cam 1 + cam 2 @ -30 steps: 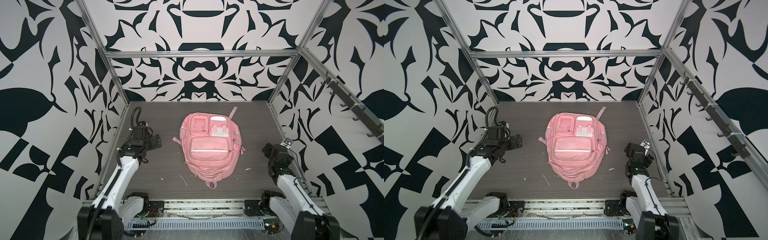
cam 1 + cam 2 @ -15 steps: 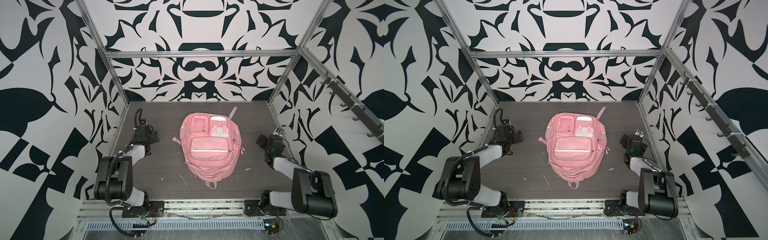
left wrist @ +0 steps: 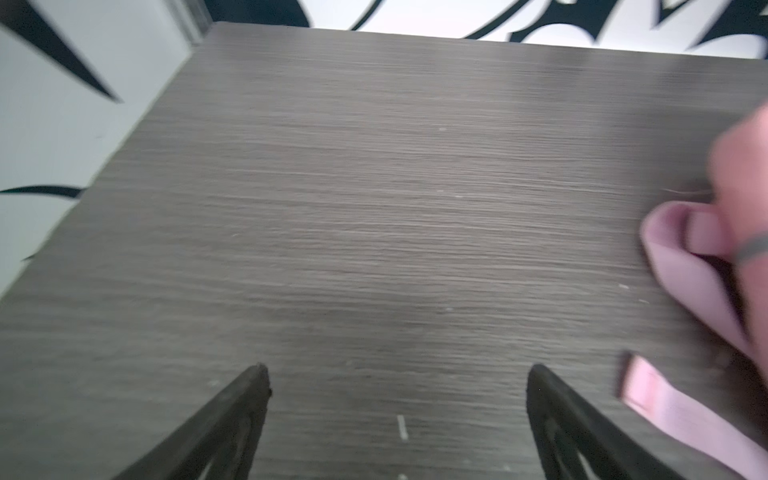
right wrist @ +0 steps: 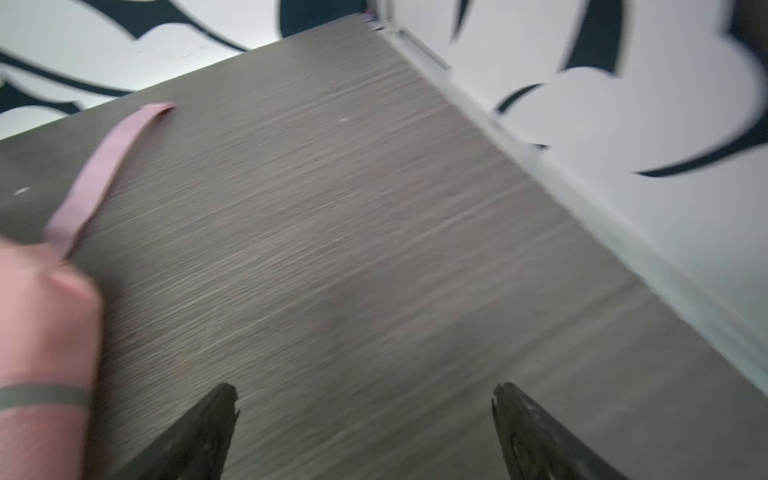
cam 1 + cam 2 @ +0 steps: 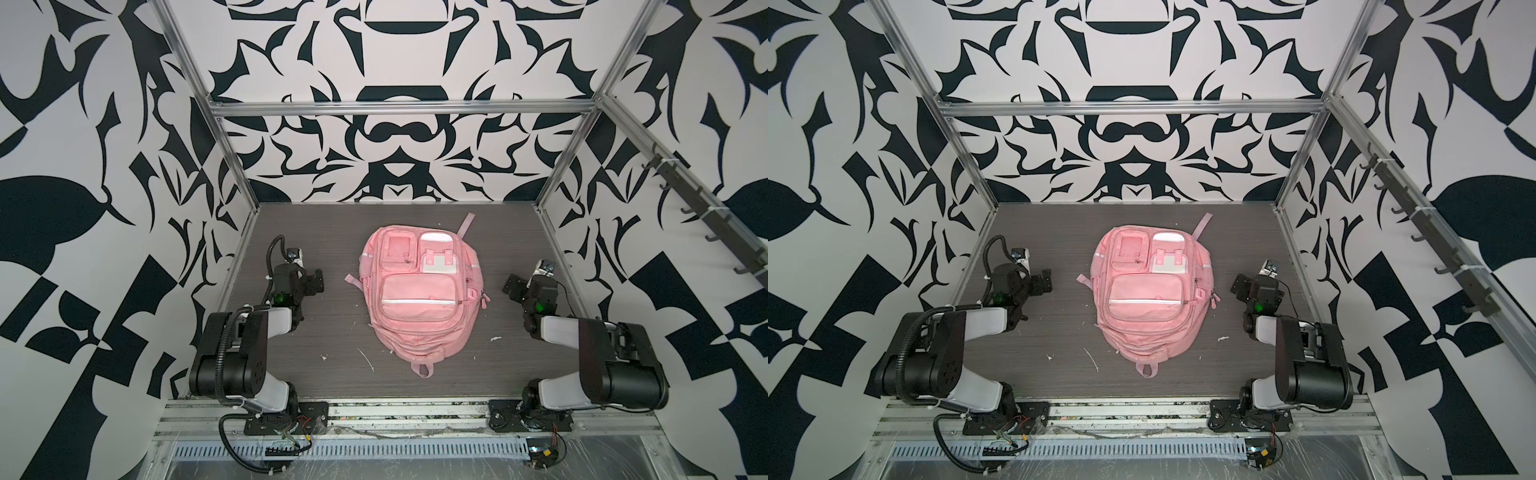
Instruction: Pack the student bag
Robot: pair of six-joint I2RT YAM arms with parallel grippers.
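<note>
One item on the table (image 5: pixel 332 241), flanked on both sides.

Left gripper (image 5: pixel 312 284): jaws spread wide with nothing between them, well apart from the bag. Its wrist view shows bare wood grain between the tips and a pink strap end (image 3: pixel 665 399) off to one side.

Centre: student bag (image 5: pixel 419 299) lies flat on its back, front pockets up, top loop (image 5: pixel 422 369) toward the robot's base. It is soft fabric and looks slack, so it is probably light and floppy. It would likely sag or slide on the smooth top rather than lift as one piece. Best holds, by judgement: the top loop, a zip pull (image 5: pixel 484 300), or a pinch of pocket edge, with one arm pinning.

Right gripper (image 5: pixel 512 286): jaws equally wide and empty, near the bag's side but not touching.
</note>
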